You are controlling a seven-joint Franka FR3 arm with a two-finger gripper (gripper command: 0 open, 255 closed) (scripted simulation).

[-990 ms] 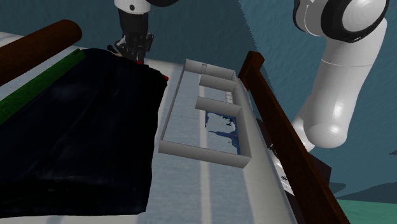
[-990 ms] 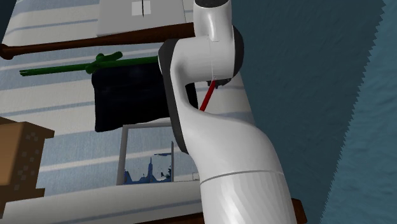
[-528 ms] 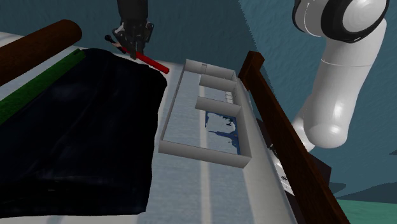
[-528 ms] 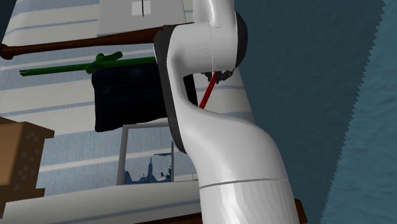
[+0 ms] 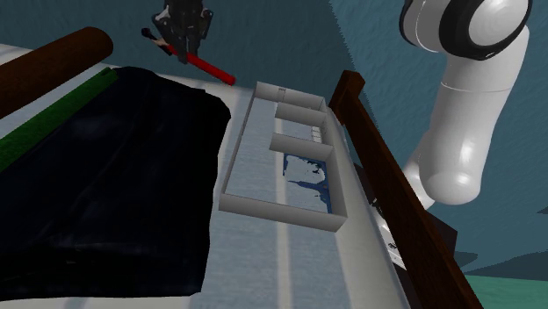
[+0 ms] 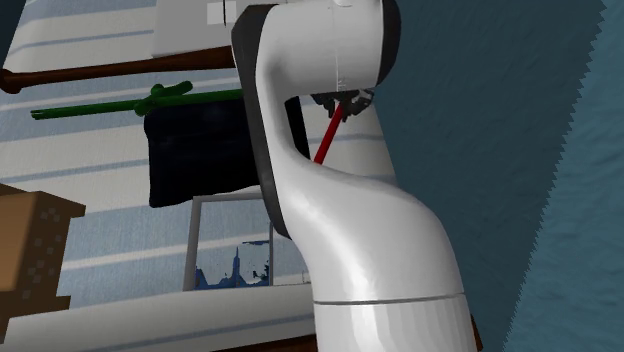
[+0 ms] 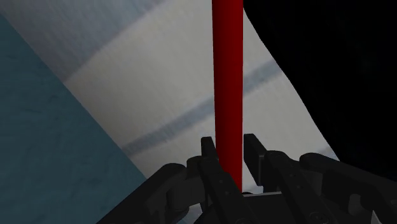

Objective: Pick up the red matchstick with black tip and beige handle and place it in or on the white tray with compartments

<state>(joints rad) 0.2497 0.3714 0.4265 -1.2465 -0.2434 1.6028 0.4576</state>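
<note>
The red matchstick [image 5: 209, 68] hangs in the air above the far end of the bed, tilted, its black tip [image 5: 147, 33] sticking out past the gripper. My black gripper [image 5: 183, 39] is shut on the stick near that tip. In the wrist view the red shaft [image 7: 228, 83] runs straight out from between the fingers [image 7: 211, 159], which clasp it. The second exterior view shows the red matchstick [image 6: 326, 143] slanting down from the gripper [image 6: 345, 105] beside the arm. The grey tray with compartments [image 5: 235, 168] lies on the bed, to the shoulder view's right of the gripper and nearer the camera.
A dark cloth [image 5: 105, 184] covers the bed to the shoulder view's left of the tray. A green bar [image 5: 53, 118] and a brown roll [image 5: 48, 66] lie beyond it. A brown wooden rail [image 5: 400, 202] runs along the tray's right side. A brown box [image 6: 30, 250] stands at the second exterior view's left.
The gripper has risen from the bed's surface with the matchstick clasped in it; the stick, which lay at the dark cloth's edge, now hangs clear above it.
</note>
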